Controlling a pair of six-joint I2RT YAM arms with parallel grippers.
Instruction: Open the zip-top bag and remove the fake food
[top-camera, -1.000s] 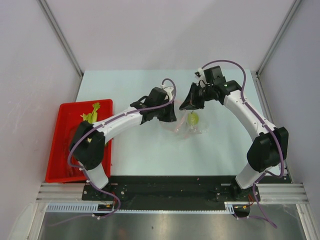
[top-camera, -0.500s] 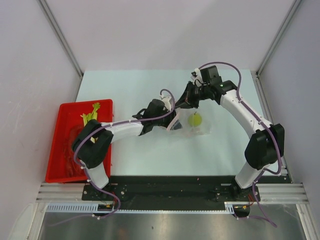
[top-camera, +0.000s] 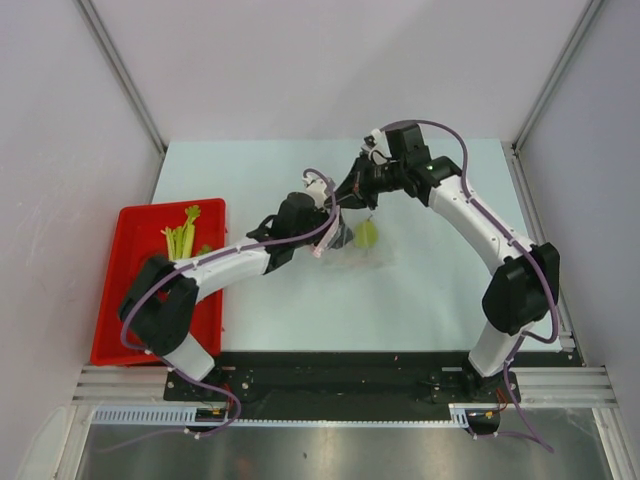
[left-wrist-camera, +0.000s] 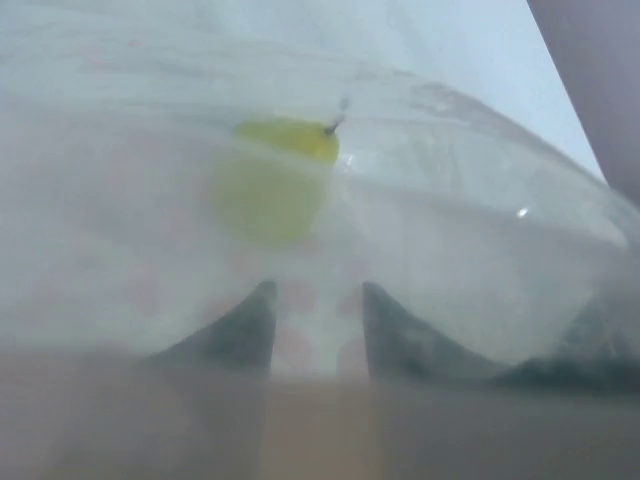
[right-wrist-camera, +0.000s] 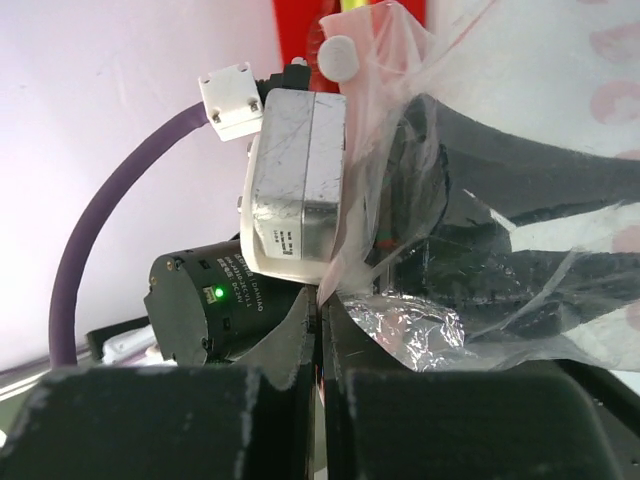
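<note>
The zip-top bag (top-camera: 376, 256) lies mid-table, its mouth to the left. The yellow-green pear (top-camera: 367, 232) sits inside it. My left gripper (top-camera: 340, 236) is at the bag's mouth, seemingly pushed in. In the left wrist view everything shows through hazy film (left-wrist-camera: 480, 200). The gripper (left-wrist-camera: 318, 312) is open, its fingers (left-wrist-camera: 245, 330) apart, with the pear (left-wrist-camera: 272, 185) ahead of them and not touching. My right gripper (top-camera: 352, 197) is shut on the bag's edge. In the right wrist view it (right-wrist-camera: 322, 300) pinches the film (right-wrist-camera: 420, 330) beside the left wrist.
A red tray (top-camera: 125, 300) stands at the left table edge. The stalk vegetable (top-camera: 182, 232) lies at its far end. White walls close in the table at the back and on both sides. The two wrists are very close together.
The right gripper has shifted left, and the bag and pear moved left with it. The left gripper has stayed at the bag's mouth.
</note>
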